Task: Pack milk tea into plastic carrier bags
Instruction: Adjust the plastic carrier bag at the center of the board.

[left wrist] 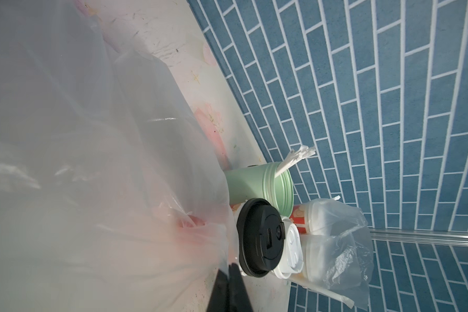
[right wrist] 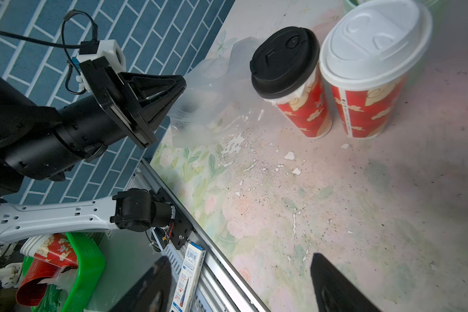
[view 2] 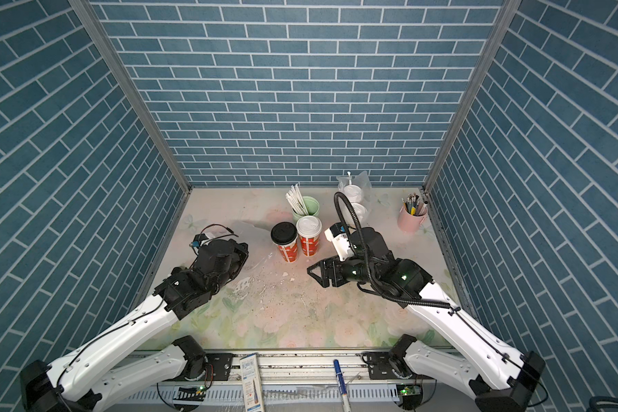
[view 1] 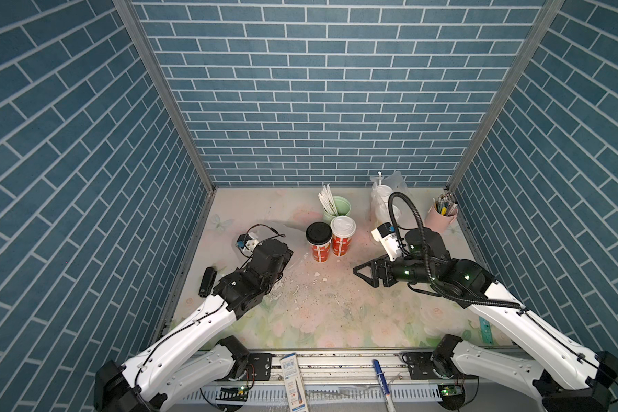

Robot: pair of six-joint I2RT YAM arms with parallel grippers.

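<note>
Our left hand is clenched on the edge of the carrier bag, which lies slack on the counter. Our right hand hangs released near the black-lidded red cup and white-lidded red cup, which stand side by side mid-counter. We should spread the bag's mouth before lifting a cup. The floral surface is flaked, and blue brick-pattern walls enclose it.

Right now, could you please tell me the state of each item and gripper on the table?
Black-lidded red cup: upright, lidded, unpacked.
White-lidded red cup: upright, lidded, unpacked.
Back bag: standing, two white-lidded cups inside.
Front bag: empty, one edge pinched.
Left gripper: shut on Front bag.
Right gripper: open, empty.
Mint-green cup: upright, lidless, holding straws.
Pink cup: upright, lidless, holding pens.
</note>
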